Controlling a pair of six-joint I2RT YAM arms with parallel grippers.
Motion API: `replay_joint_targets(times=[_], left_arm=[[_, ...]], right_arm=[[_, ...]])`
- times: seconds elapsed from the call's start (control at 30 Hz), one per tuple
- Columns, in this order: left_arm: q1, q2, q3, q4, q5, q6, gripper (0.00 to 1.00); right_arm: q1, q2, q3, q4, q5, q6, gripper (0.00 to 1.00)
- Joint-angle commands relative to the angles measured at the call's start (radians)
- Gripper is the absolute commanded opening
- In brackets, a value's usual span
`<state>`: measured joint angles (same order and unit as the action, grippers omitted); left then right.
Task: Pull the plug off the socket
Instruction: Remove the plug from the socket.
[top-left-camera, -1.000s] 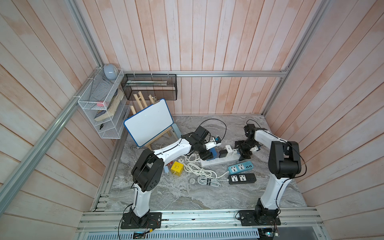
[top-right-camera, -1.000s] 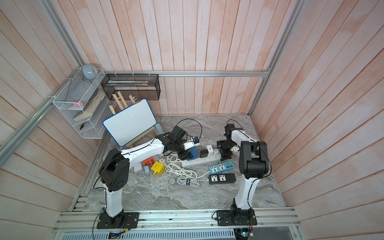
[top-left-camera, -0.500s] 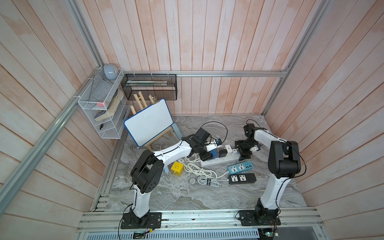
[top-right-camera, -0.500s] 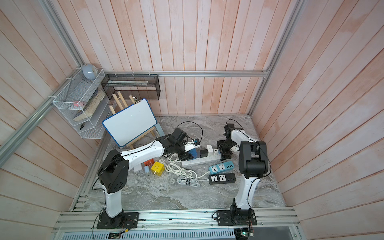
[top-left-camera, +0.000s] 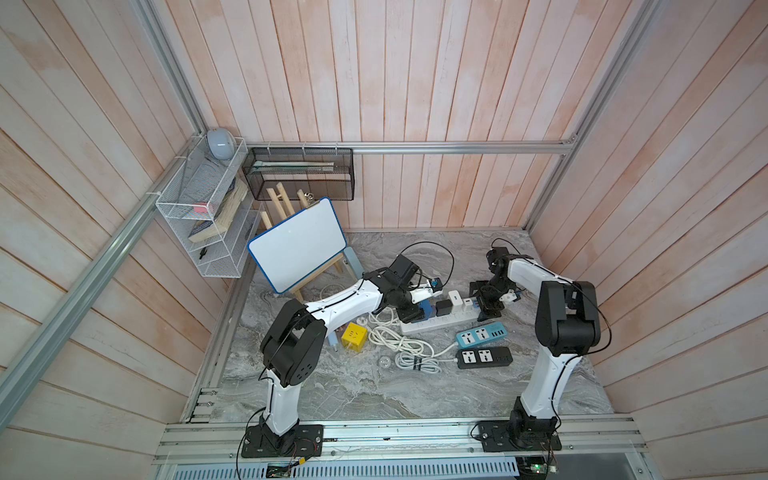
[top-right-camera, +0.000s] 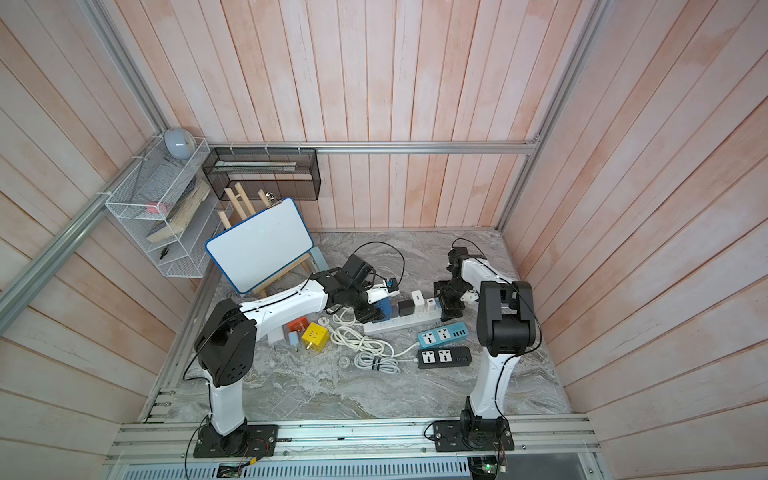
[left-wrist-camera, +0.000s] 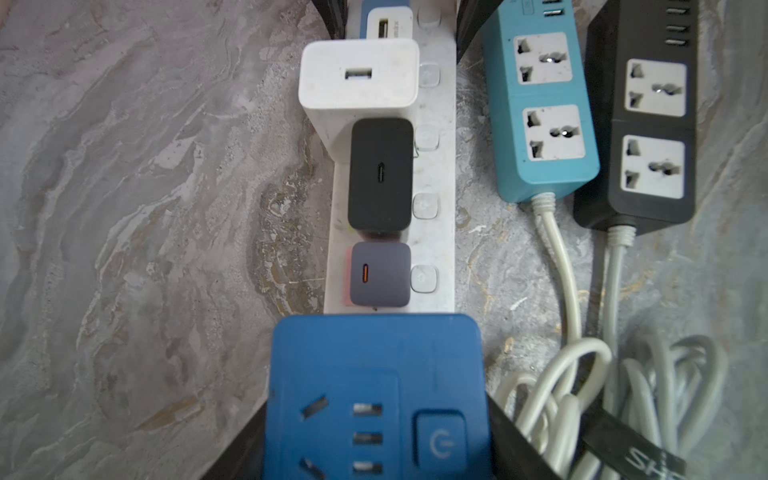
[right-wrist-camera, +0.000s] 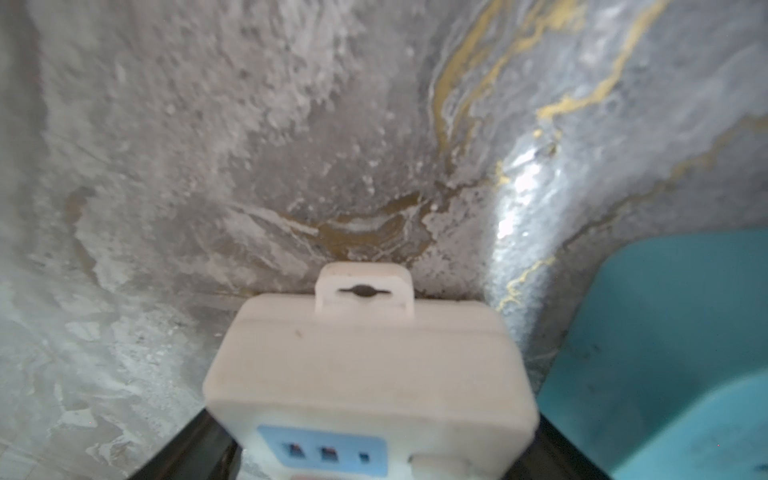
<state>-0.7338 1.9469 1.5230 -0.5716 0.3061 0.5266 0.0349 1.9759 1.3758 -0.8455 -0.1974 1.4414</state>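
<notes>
**Plug.** The blue square plastic adapter plug (left-wrist-camera: 374, 395) stands on the end of the long white plastic socket strip (left-wrist-camera: 440, 166) that lies under your left hand (left-wrist-camera: 376, 451). The hand's black fingers (left-wrist-camera: 245, 457) press both of the plug's flanks, so the hand is clamped on it. The pins are hidden. The plug looks still seated, but you cannot tell whether it has begun to lift.

**Change.** Almost nothing has changed. Against the top views from a second ago, your left arm is in nearly the same pose and the plug is on the same spot of the strip. I read the grasp as set and the pull as not yet showing.

**Right hand.** Your right hand (right-wrist-camera: 374, 453) is closed across the strip's far end, pinning it to the grey marbled bench (left-wrist-camera: 145, 208). It has not moved either, and it looks like a brace.

**Around the plug.**
- Just past the left fingertips is a small grey charger with an orange port (left-wrist-camera: 380, 274).
- Beyond that come a black charger (left-wrist-camera: 380, 174) and a white charger (left-wrist-camera: 357, 77), all in one row on the strip.
- Beside the row lie a teal socket strip (left-wrist-camera: 544, 116) and a black socket strip (left-wrist-camera: 652, 124).

**Next.** Draw the plug straight off the strip. If you tilt it, it will likely knock the grey charger or drag the strip.
</notes>
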Motion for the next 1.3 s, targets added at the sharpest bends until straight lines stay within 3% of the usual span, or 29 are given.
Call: replay_joint_targets(times=[0.0,0.27,0.57,0.9,1.27], left_arm=[[0.036,0.012,0.047,-0.078,0.104,-0.037,0.00],[0.045,0.003,0.056,-0.039,0.063,-0.059,0.00],[0.044,-0.071,0.063,0.034,0.014,-0.216,0.00],[0.049,-0.106,0.161,-0.283,-0.122,-0.479,0.00],[0.059,-0.243,0.039,-0.548,-0.104,-0.743,0.00]], right_arm=[[-0.014,0.074,-0.026,-0.045,0.133,0.039,0.00],[-0.014,0.071,-0.019,-0.046,0.138,0.039,0.00],[-0.013,0.064,-0.021,-0.024,0.114,0.036,0.00],[-0.015,0.015,-0.069,0.103,0.058,0.021,0.00],[-0.014,0.033,-0.061,0.123,0.024,-0.001,0.00]])
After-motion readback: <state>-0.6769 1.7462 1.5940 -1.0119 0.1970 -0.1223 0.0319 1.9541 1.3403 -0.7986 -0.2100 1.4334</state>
